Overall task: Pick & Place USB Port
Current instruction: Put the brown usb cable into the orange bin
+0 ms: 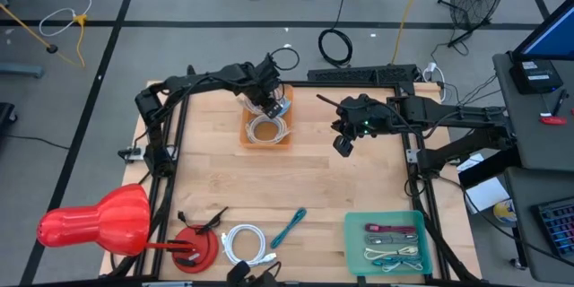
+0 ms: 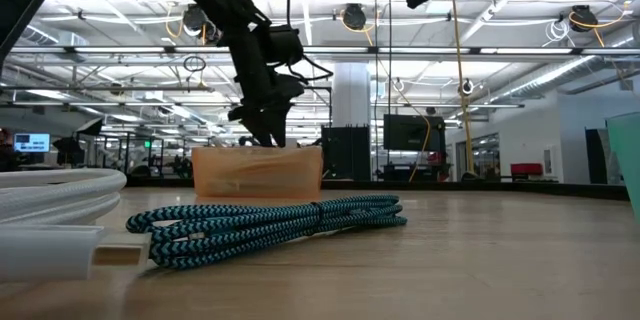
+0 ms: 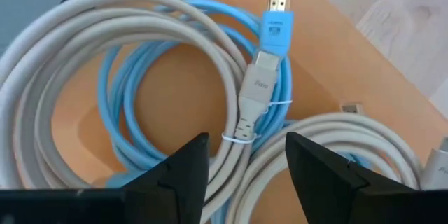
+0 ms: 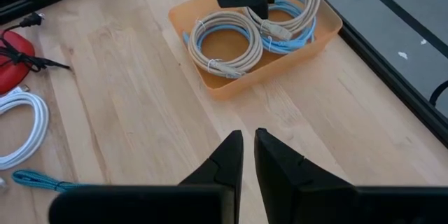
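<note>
USB cable coil [image 3: 241, 122] looks floppy, so open left gripper [image 3: 246, 171] should pinch its tied bundle, right gripper [image 4: 248, 155] nearly closed.

Both arms are black, built from slim tubes and thicker joint housings, with 2 fingers on each gripper. The left gripper [image 3: 243, 164] has matte black wedge-shaped fingers with flat inner faces. The right gripper [image 4: 249, 155] has the same black pointed fingers. A small green light shows on the right arm [image 1: 369, 126]. A thin black cable runs along the left arm [image 2: 262, 55].
</note>
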